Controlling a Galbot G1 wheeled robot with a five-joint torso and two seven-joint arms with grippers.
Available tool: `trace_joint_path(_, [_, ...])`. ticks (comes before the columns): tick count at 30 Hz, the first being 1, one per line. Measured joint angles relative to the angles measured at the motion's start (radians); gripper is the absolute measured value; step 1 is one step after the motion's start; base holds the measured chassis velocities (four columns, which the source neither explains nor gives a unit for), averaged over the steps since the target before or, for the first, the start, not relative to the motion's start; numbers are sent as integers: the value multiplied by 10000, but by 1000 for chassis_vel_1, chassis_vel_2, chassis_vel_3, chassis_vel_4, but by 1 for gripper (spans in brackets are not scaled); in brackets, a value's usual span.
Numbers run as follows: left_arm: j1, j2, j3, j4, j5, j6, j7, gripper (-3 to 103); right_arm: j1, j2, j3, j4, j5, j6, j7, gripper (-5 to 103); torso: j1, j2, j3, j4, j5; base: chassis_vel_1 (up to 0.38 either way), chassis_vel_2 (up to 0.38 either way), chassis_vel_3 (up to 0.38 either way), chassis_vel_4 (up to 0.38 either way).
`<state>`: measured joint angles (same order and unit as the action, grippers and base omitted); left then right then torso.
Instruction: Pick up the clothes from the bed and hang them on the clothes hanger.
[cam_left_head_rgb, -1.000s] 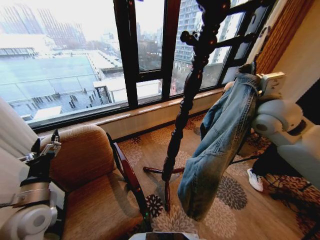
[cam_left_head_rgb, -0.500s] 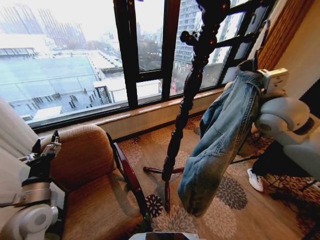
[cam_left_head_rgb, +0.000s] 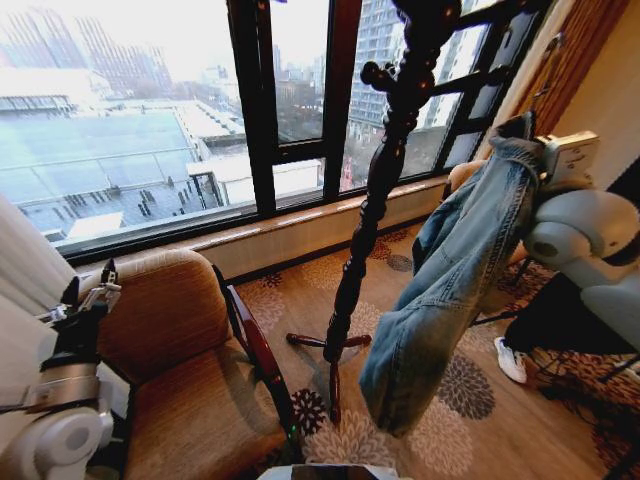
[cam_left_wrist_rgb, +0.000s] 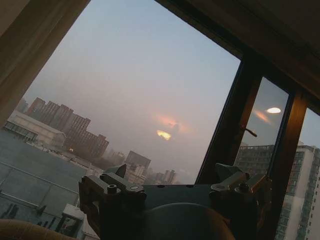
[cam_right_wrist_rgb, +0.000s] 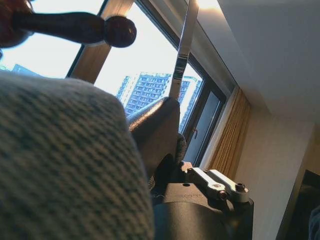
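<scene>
By the window (cam_left_head_rgb: 150, 130), right gripper (cam_left_head_rgb: 522, 130) fingers pinch the denim jacket (cam_left_head_rgb: 450, 290); left gripper (cam_left_wrist_rgb: 175, 192) fingers spread.

One denim jacket (cam_left_head_rgb: 450, 290), one coat stand (cam_left_head_rgb: 375, 200), one armchair (cam_left_head_rgb: 190, 380).

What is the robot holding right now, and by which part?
The right gripper holds the denim jacket up by its collar end, on the hanger; the exact grip is hidden. The left gripper, beside the armchair, holds nothing.
</scene>
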<state>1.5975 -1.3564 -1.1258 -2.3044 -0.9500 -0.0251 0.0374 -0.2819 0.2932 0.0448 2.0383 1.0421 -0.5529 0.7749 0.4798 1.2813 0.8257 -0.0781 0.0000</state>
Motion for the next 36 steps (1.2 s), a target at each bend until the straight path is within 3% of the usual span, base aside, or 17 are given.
trace_joint_path(19, [17, 26, 9, 133, -8, -112, 56, 100, 291, 230, -394, -1075, -476, 140, -756, 20, 1, -1, 1, 0, 0, 0, 0, 0, 0])
trace_joint_path(36, [-88, 118, 141, 362, 100, -130, 81, 100, 1009, 988, -1180, -1699, -1109, 420, -1454, 20, 1, -1, 1, 0, 0, 0, 0, 0, 0])
